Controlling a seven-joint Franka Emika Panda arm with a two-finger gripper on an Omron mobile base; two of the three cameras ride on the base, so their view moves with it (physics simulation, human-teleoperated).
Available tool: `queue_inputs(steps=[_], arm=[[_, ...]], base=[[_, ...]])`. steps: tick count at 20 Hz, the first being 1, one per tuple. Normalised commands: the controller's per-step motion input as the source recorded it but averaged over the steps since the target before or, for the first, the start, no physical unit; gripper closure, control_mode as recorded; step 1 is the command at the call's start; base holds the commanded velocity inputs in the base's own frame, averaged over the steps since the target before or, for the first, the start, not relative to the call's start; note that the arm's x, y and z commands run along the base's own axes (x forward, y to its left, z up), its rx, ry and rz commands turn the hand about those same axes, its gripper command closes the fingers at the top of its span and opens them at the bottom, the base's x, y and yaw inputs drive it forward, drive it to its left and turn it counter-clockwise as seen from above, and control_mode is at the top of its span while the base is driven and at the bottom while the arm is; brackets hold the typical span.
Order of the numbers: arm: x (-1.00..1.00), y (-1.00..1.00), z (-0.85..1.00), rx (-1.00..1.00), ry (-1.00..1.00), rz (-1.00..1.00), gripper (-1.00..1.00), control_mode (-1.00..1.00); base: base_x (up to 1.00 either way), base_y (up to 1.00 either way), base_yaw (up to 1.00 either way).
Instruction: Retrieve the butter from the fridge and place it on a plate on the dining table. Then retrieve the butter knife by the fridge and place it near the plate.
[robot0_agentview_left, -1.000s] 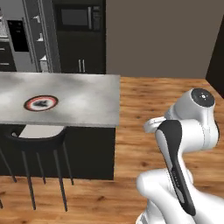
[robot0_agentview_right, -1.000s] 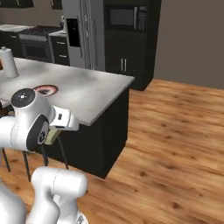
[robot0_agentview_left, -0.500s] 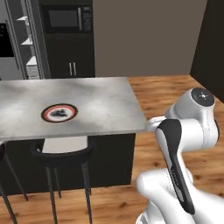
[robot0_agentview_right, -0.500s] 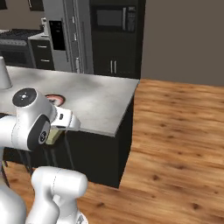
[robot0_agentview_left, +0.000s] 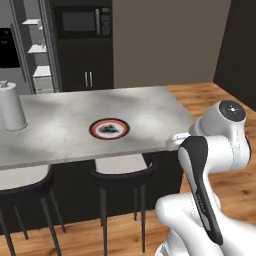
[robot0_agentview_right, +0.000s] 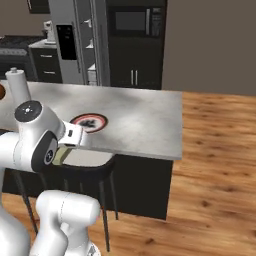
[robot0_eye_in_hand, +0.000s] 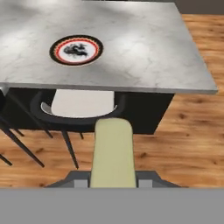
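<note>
End effector (robot0_eye_in_hand: 113, 183) grips butter (robot0_eye_in_hand: 113, 153); plate (robot0_eye_in_hand: 76, 50) well beyond.

base swung round the dining table (robot0_agentview_left: 150, 107), plate (robot0_agentview_left: 109, 129) seemingly nearer

One plate (robot0_agentview_left: 109, 129); one butter (robot0_eye_in_hand: 112, 153) stick; two stools (robot0_agentview_left: 122, 169); one white cylinder (robot0_agentview_left: 12, 106); one microwave (robot0_agentview_left: 84, 21).

We see a marble tabletop (robot0_agentview_left: 150, 107) on a dark base. The plate (robot0_agentview_left: 109, 129) lies flat near its middle. A white cylinder (robot0_agentview_left: 12, 107) stands upright toward the left end, well apart.
</note>
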Motion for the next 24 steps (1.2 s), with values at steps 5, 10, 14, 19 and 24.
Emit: queue_inputs(steps=[5, 10, 14, 19, 24], arm=[[0.00, 0.00, 0.00, 0.00, 0.00, 0.00, 1.00, 1.00], [0.00, 0.00, 0.00, 0.00, 0.00, 0.00, 1.00, 1.00], [0.00, 0.00, 0.00, 0.00, 0.00, 0.00, 1.00, 1.00], [0.00, 0.00, 0.00, 0.00, 0.00, 0.00, 1.00, 1.00], [0.00, 0.00, 0.00, 0.00, 0.00, 0.00, 1.00, 1.00]], base=[[0.05, 0.92, -0.25], [0.26, 0.39, -0.20], [0.40, 0.00, -0.07], [0.55, 0.00, -0.07], [0.54, 0.09, -0.09]])
